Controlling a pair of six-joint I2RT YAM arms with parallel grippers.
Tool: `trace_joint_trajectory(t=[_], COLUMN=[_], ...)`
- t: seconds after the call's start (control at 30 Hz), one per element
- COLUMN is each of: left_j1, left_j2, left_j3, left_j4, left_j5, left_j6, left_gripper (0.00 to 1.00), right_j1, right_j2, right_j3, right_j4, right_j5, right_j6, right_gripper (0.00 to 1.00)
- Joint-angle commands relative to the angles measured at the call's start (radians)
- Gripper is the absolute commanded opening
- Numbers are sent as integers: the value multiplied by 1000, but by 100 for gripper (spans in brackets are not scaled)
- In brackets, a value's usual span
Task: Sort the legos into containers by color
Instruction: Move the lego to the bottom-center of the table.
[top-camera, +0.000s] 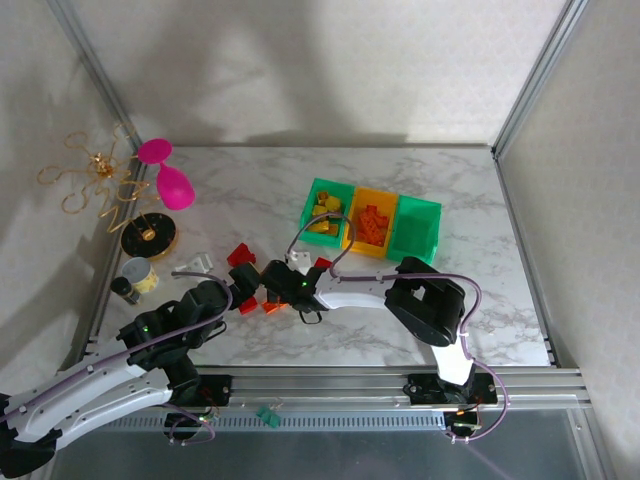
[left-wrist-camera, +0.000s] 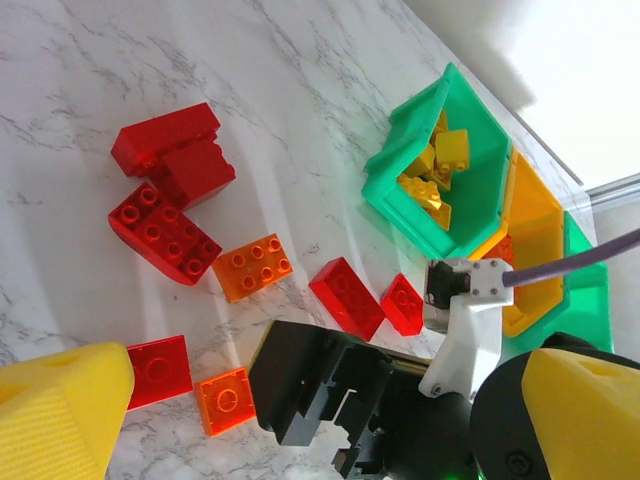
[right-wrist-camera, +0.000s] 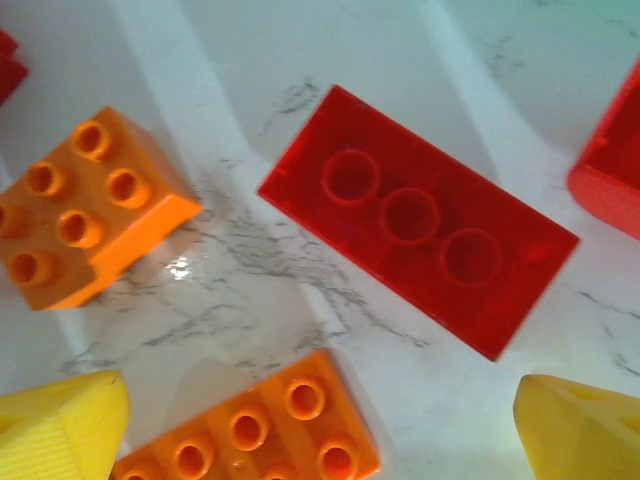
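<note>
Legos (right-wrist-camera: 418, 245) in red and orange lie mid-frame beneath the right gripper (right-wrist-camera: 320, 425), fingers wide and empty; left gripper (left-wrist-camera: 320, 420) likewise, containers (left-wrist-camera: 408, 122) upper right.

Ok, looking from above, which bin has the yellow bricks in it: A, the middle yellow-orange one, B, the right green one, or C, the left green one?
C: in the top view the yellow bricks lie inside the left green bin, while the middle bin holds orange bricks.
</note>
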Motion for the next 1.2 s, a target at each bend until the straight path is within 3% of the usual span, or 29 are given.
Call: trace_joint_trajectory(t=[0.0, 0.3, 0.53, 0.77, 1.07, 1.17], left_j1=[2, 3, 3, 3, 3, 3], left_j2=[-8, -2, 4, 5, 4, 5], left_j3=[-6, 0, 14, 15, 19, 21], left_j4=[-155, -145, -142, -131, -140, -135], left_j5=[-65, -54, -43, -32, -31, -24], left_j6=[-136, -135, -132, -135, -134, -132], left_gripper=[100, 100, 100, 100, 100, 100], right_j1=[11, 42, 48, 84, 114, 115], right_j2=[13, -66, -179, -185, -183, -197], right_j3=[-11, -104, -227, -248, -235, -259], right_j4=[-38, -114, -164, -125, -168, -182], right_j5=[50, 72, 54, -37, -35, -37], right_j6=[62, 112, 120, 111, 185, 200], right_gripper=[98, 95, 85, 73, 81, 70])
